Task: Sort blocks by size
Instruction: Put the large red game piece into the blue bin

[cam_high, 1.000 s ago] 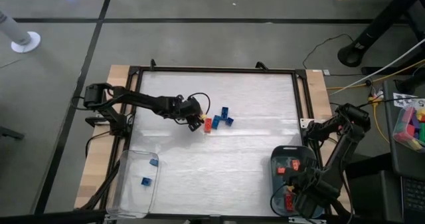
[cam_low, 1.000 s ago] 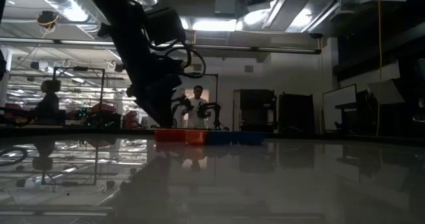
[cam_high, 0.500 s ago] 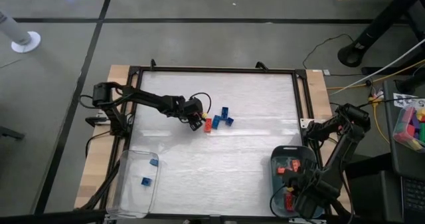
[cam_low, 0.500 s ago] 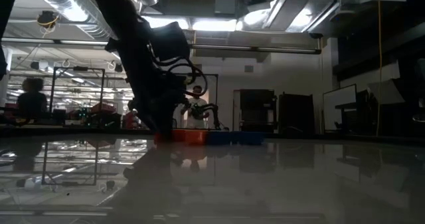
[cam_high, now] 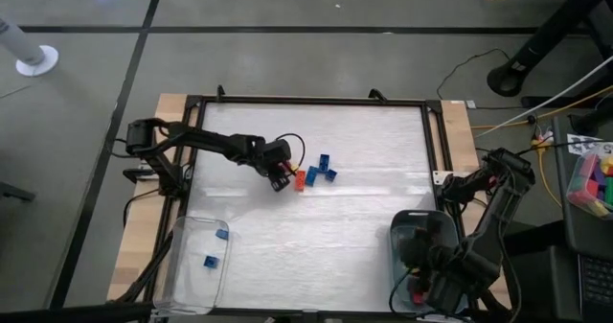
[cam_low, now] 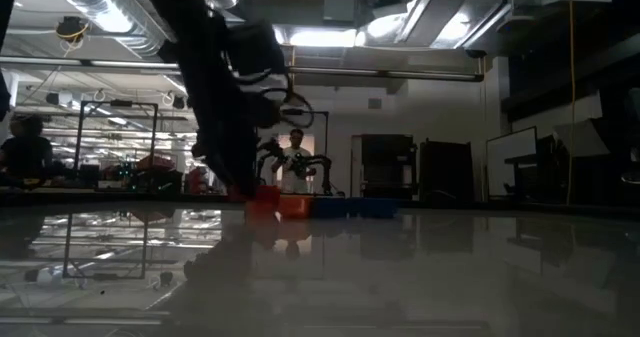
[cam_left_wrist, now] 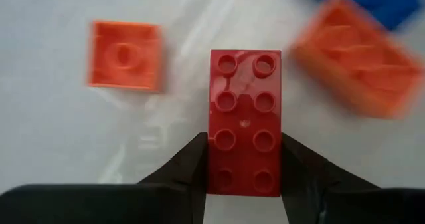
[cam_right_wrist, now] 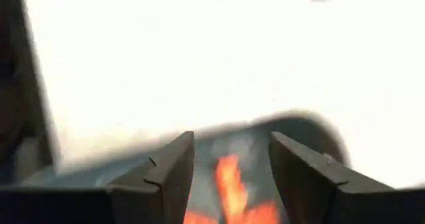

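Note:
My left gripper (cam_high: 281,178) is shut on a red two-by-four brick (cam_left_wrist: 244,121) at the left end of the cluster near the table's middle. Beside the brick lie an orange square block (cam_left_wrist: 125,55), an orange rectangular block (cam_left_wrist: 350,52) and blue blocks (cam_high: 324,168); the red brick also shows in the low view (cam_low: 263,199). My right gripper (cam_right_wrist: 229,161) is open over the dark tray (cam_high: 433,229) at the near right, above the orange blocks (cam_right_wrist: 229,177) in it. It touches nothing. My left gripper pinches the red brick's two long sides (cam_left_wrist: 244,177) between its two fingers, at the end nearest the wrist. The fingers lie across the brick, studs facing the camera. Whether the brick is clear of the table, I cannot tell.
A clear tray (cam_high: 196,265) at the near left holds two blue blocks (cam_high: 221,234). The dark tray holds orange and red blocks (cam_high: 417,287). A black frame (cam_high: 306,101) borders the white table top. A pile of coloured bricks (cam_high: 594,179) lies off the table at the right.
My left gripper has shifted slightly toward the table's near edge with the red brick, which now stands a little apart from the orange one in the low view. My right arm has moved toward the far edge over the dark tray, covering more of it.

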